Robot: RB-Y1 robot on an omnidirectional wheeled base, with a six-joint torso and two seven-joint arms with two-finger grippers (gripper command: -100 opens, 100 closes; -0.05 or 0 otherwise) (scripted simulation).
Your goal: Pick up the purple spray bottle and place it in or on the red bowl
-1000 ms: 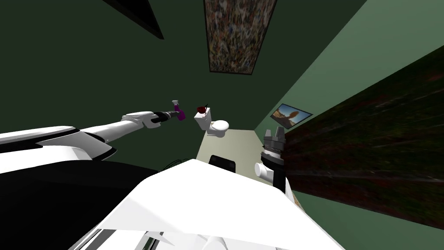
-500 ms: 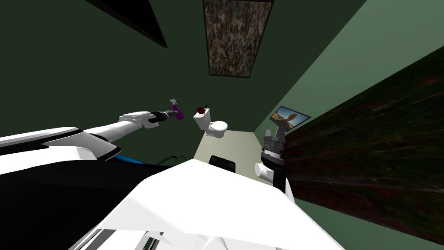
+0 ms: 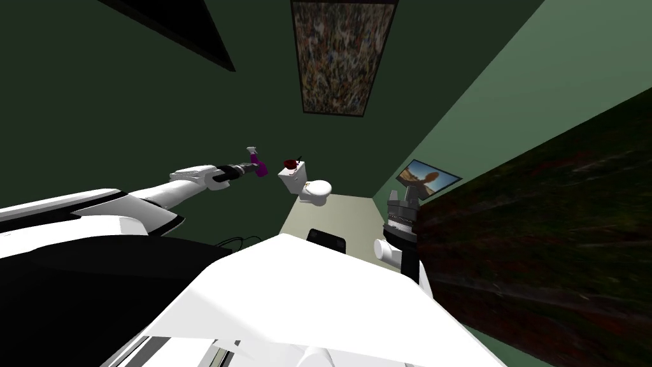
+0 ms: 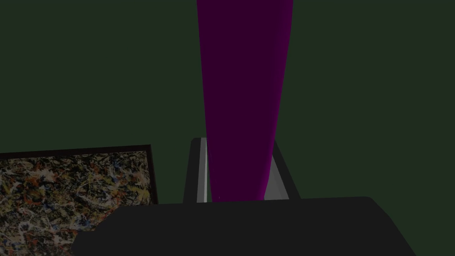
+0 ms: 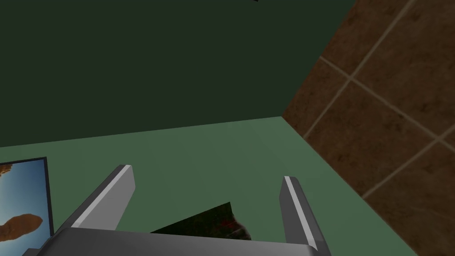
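There is one purple spray bottle (image 3: 259,169) and one red bowl (image 3: 290,164). There is one white toilet (image 3: 307,186). Pictures hang on the walls, among them one large speckled picture, one large dark red-and-green picture and one small picture (image 3: 428,178) of a brown shape against blue sky. There are two grippers, the left gripper (image 3: 249,168) and the right gripper (image 3: 405,191). Each has two fingers (image 5: 116,191), four in all.

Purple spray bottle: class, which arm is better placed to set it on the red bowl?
Left. The left pincer is shut on the purple spray bottle near the red bowl; the right pincer stands open, farther off.
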